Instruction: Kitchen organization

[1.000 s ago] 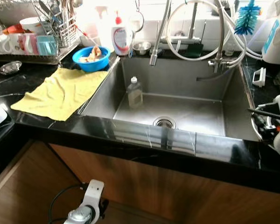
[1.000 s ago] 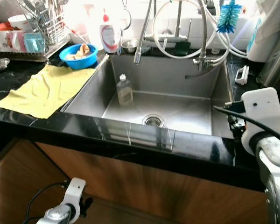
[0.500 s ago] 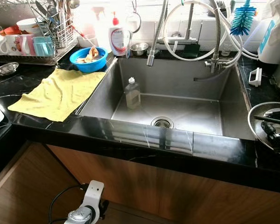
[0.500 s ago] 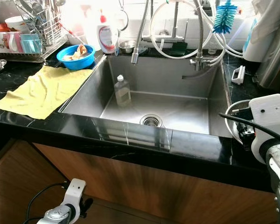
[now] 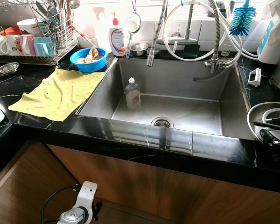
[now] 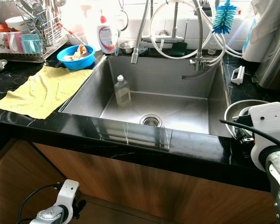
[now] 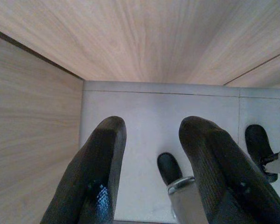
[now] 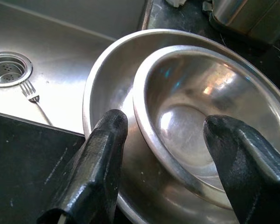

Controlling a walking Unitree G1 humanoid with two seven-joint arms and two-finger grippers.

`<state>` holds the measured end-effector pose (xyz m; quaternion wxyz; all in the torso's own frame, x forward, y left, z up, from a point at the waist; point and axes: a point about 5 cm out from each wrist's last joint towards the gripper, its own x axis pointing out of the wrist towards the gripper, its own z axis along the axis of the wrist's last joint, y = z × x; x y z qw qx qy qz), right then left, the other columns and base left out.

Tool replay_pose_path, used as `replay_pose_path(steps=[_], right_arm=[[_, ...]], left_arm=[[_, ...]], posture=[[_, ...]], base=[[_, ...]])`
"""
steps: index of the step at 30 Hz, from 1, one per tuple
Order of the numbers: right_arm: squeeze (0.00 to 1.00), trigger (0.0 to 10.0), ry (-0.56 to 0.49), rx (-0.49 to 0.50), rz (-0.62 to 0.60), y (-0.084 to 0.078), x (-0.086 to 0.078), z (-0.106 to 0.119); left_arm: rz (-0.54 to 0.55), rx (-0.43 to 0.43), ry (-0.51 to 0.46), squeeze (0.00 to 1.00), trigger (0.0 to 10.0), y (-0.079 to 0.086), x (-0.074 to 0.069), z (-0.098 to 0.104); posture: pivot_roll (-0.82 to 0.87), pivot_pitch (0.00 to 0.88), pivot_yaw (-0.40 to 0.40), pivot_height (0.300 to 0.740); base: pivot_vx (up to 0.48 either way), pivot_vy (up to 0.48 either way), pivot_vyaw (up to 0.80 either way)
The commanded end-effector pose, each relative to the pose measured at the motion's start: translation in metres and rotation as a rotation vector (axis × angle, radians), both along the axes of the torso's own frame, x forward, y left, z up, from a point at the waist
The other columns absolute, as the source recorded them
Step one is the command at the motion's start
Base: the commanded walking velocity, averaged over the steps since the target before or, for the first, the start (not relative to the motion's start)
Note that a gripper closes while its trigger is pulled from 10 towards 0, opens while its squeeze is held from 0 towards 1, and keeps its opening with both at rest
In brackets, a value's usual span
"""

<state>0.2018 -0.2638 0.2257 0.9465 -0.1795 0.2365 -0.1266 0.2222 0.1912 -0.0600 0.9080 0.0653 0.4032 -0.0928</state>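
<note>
Far left on the black stone table (image 5: 46,123): a wire dish rack (image 5: 42,44) crowded with mugs and cutlery, then a yellow cloth (image 5: 58,93) spread flat and a blue plastic bowl (image 5: 89,59) of scraps just beside the sink edge. Low down by the wooden cabinet front, left gripper (image 7: 151,168) hanging idle, fingers apart around nothing. Middle: a deep stainless steel sink (image 5: 177,88) with a clear soap bottle (image 5: 133,93) standing upright inside and a steel fork (image 8: 33,100) lying near the drain (image 8: 7,70). Right, on the table beside the sink: a small shiny steel bowl (image 8: 210,116) nested in a wider steel dish (image 8: 102,102), right gripper (image 8: 165,163) poised over them, fingers spread wide, gripping nothing, one tip above the small bowl's near rim, the other over the middle of its inside.

Likely trouble: smooth curved steel slipping from a closing pinch, probably tipping the small bowl; lifting both nested pieces together; or nudging the stack over the edge into the sink.
</note>
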Motion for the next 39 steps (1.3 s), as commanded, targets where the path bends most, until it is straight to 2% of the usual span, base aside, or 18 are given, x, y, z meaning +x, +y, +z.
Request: replay_pose_path(steps=[1,21,22,24,25,39], right_arm=[[0.00,10.0,-0.010,-0.005,-0.009,-0.002,-0.003,0.003],[0.00,10.0,0.005,-0.062,-0.022,-0.010,0.000,0.001],[0.00,8.1,0.005,-0.063,-0.017,-0.009,0.000,0.001],[0.00,8.1,0.006,-0.063,-0.016,-0.009,0.000,0.001],[0.00,0.0,0.003,-0.061,-0.010,-0.008,0.001,0.001],[0.00,0.0,-0.022,-0.037,0.043,0.000,0.012,0.001]], left_arm=[[-0.003,0.026,0.041,0.00,10.0,0.009,-0.009,-0.004],[-0.001,0.023,0.040,0.00,10.0,0.012,-0.011,-0.005],[-0.001,0.023,0.040,0.00,10.0,0.012,-0.011,-0.005],[-0.001,0.023,0.040,0.00,10.0,0.012,-0.012,-0.005],[0.000,0.024,0.042,0.00,10.0,0.012,-0.012,-0.005],[0.005,0.029,0.048,0.00,10.0,0.013,-0.014,-0.006]], posture=[[-0.30,0.000,0.089,0.740],[-0.28,0.000,0.091,0.740],[-0.28,0.000,0.091,0.740],[-0.28,0.000,0.091,0.740],[-0.28,0.000,0.090,0.740],[-0.27,0.000,0.083,0.740]], base=[[0.000,0.000,0.00],[0.000,0.000,0.00],[0.000,0.000,0.00],[0.000,0.000,0.00],[0.000,0.000,0.00],[0.000,0.000,0.00]])
